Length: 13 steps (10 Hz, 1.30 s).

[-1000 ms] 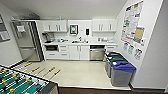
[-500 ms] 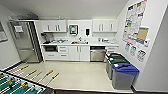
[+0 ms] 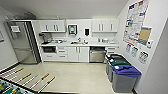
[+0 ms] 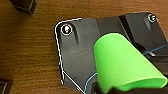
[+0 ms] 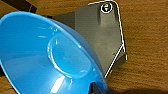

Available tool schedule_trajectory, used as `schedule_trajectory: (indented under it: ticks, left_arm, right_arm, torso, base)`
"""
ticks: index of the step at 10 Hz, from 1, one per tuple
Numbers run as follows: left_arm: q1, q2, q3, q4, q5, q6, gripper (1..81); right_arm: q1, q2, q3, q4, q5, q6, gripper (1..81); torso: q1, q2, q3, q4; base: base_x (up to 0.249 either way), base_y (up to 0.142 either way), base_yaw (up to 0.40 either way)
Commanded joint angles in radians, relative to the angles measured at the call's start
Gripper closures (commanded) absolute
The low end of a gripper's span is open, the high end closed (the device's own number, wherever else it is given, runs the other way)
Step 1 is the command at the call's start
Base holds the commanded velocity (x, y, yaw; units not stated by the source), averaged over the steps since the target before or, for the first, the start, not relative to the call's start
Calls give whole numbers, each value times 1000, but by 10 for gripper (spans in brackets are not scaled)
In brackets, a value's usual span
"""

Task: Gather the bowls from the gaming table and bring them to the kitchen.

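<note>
The kitchen lies ahead in the head view, with white cabinets (image 3: 52,25), a white counter (image 3: 75,45) and a sink (image 3: 78,42). In the left wrist view a bright green bowl (image 4: 120,65) shows large and tilted, its rim caught in my left gripper (image 4: 110,89). A blue bowl (image 5: 45,57) shows with its inside facing the right wrist camera, and my right gripper (image 5: 94,88) holds it at the rim. A brown wood-grain tabletop lies under both bowls. The gaming table with board-game boxes is out of view.
A steel fridge (image 3: 21,42) stands at the left of the counter. A blue-lidded bin (image 3: 125,72) and a green-lidded bin (image 3: 117,61) line the right wall under posters (image 3: 136,22). The foosball table (image 3: 10,88) and its rods (image 3: 37,81) jut in at lower left.
The head view has shifted only slightly, so the kitchen looks much the same. Nothing in the scene has moved by itself.
</note>
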Motion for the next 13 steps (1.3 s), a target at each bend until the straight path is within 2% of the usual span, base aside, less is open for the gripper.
schedule_trajectory:
  ticks: [1, 13]
  left_arm:
    - [-51, -14, -4, 11, 45, 4, 811]
    - [-51, -14, -4, 11, 45, 4, 811]
  right_arm:
    - [41, -13, -4, -5, -44, -4, 811]
    - [39, -8, -7, -5, -44, -4, 811]
  torso:
    - [0, 0, 0, 0]
    - [0, 0, 0, 0]
  base:
    - [167, -74, 0]
    - [168, -74, 0]
